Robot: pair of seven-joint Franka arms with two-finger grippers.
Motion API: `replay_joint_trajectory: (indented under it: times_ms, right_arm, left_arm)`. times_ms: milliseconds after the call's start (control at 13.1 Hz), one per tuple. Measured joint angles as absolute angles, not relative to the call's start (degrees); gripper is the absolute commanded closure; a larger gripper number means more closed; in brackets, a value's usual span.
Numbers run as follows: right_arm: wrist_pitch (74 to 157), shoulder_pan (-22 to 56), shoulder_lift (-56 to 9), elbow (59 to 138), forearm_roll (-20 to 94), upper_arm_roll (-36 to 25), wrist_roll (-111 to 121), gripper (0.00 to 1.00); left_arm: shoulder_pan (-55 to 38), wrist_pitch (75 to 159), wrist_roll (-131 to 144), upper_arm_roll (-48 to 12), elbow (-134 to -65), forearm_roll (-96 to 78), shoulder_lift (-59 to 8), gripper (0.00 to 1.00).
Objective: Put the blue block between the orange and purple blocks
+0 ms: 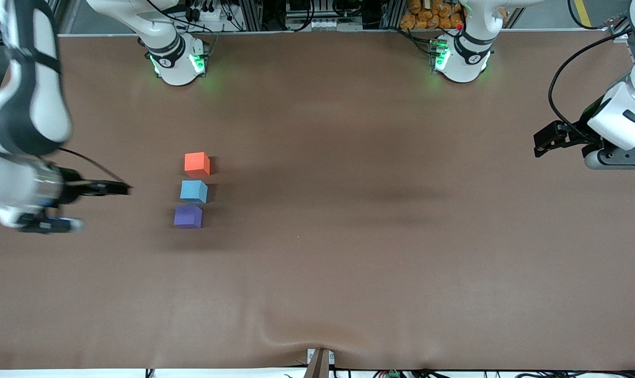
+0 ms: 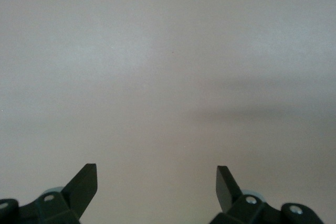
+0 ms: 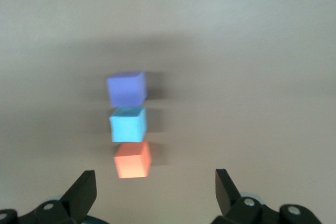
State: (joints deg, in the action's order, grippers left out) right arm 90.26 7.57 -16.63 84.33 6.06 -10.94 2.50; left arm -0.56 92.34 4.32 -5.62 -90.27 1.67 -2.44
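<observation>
Front view: blue block [image 1: 193, 191] on brown table [image 1: 349, 252], between orange block [image 1: 197, 164] and purple block [image 1: 188, 216]; orange farther from camera than blue, purple nearer, narrow gaps either way. Right gripper [image 1: 123, 188] beside blue block toward right arm's end, empty. Left gripper [image 1: 539, 142] well apart from blue block, at left arm's end, waiting.

Left wrist view: fingers [image 2: 84, 187] spread, nothing between, bare table only.

Right wrist view: fingers [image 3: 81, 192] spread, released; blue block [image 3: 128, 124] mid-row, orange [image 3: 133, 160], purple [image 3: 126, 88].
</observation>
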Motion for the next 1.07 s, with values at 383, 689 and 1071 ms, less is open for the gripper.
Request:
replay_joint_trajectory:
  times_ms: [383, 689, 1071]
  right_arm:
    - [88.4, 6.2, -5.7, 87.0, 3.2, -11.0, 2.6, 0.0]
    - [88.5, -0.3, 1.2, 92.1, 3.2, -5.9, 4.1, 0.0]
    - [88.7, -2.3, 1.8, 92.5, 3.2, -3.6, 4.4, 0.0]
  left_arm:
    - [-0.6, 92.4, 4.3, -5.6, -90.3, 1.7, -2.4, 0.0]
    - [-0.5, 92.4, 4.3, -5.6, -90.2, 1.7, -2.4, 0.0]
    - [-0.5, 92.3, 4.4, -5.8, -89.9, 1.7, -2.2, 0.0]
